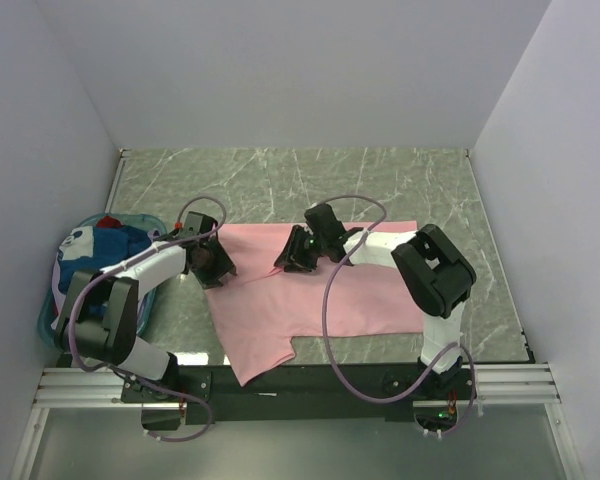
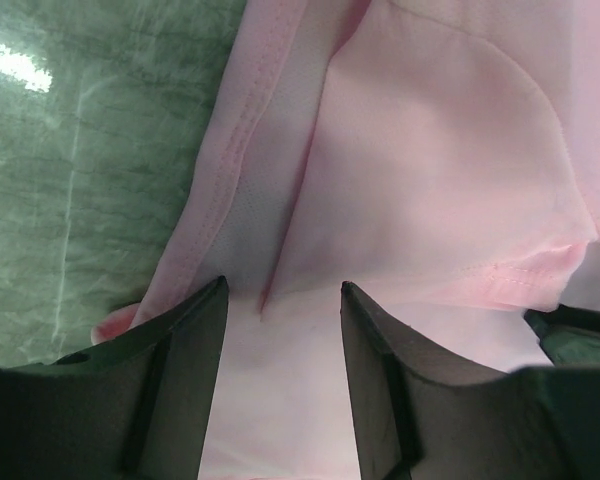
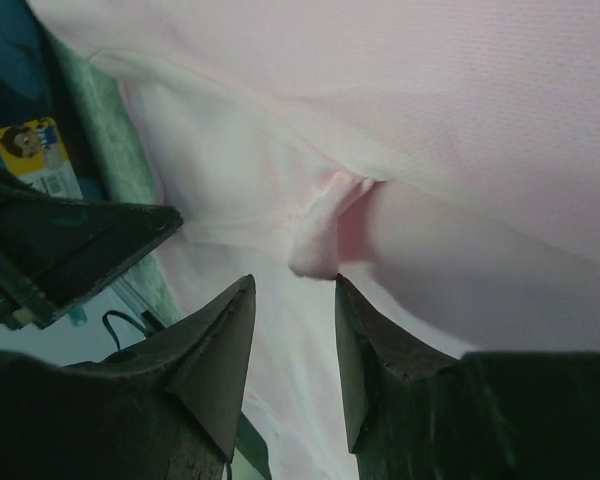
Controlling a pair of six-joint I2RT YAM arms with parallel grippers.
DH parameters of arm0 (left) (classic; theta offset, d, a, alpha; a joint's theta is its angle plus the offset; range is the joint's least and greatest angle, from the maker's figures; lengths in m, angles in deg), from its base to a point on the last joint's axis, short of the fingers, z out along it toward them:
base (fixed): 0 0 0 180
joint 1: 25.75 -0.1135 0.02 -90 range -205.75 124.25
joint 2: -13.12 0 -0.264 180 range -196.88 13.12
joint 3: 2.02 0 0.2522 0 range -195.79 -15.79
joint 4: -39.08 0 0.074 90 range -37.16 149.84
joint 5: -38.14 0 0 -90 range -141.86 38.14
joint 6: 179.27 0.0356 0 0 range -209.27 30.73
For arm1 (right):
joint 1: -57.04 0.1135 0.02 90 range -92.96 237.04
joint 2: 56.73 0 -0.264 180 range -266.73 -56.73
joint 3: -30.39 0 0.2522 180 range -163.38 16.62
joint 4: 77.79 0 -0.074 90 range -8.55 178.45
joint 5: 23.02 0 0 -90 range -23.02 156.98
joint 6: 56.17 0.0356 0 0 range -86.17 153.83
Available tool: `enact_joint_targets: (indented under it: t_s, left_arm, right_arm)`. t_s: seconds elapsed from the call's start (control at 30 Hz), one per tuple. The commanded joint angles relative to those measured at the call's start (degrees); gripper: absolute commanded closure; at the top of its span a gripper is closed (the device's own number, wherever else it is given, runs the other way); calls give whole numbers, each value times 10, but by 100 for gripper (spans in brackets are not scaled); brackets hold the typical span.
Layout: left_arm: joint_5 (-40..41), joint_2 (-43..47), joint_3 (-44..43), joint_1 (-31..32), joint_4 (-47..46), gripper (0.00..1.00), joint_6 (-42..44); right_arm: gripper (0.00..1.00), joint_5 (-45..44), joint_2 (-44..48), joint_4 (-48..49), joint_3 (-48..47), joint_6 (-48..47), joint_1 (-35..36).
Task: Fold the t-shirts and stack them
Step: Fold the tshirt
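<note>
1 pink tee (image 1: 370,295), under L pincer (image 2: 282,283), R pincer (image 3: 294,278)

Top overhead, looking down; wrist views close, share pink shirt (image 1: 365,300).

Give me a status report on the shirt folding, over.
Both open: left gripper, right gripper, down at pink t-shirt. Shirt spread out, left side rumpled. other shirts bunched in basket. Nothing blocking.
</note>
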Motion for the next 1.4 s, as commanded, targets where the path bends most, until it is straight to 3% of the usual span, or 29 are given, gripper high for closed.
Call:
enact_joint_targets:
  t_s: [0.0,0.33,0.97,1.37]
  left_arm:
    - [-8,-7,2,4,-18,45,-9]
    - [-5,-14,1,7,-15,54,-9]
    - [2,24,-32,19,27,55,-5]
    - [12,-5,-33,30,29,59,-3]
  right_arm:
    - [55,-23,-11,10,-19,14,1]
    - [57,-34,-16,21,-8,25,2]
    - [98,-15,5,12,-12,17,4]
    - [99,-13,7,14,-10,17,5]
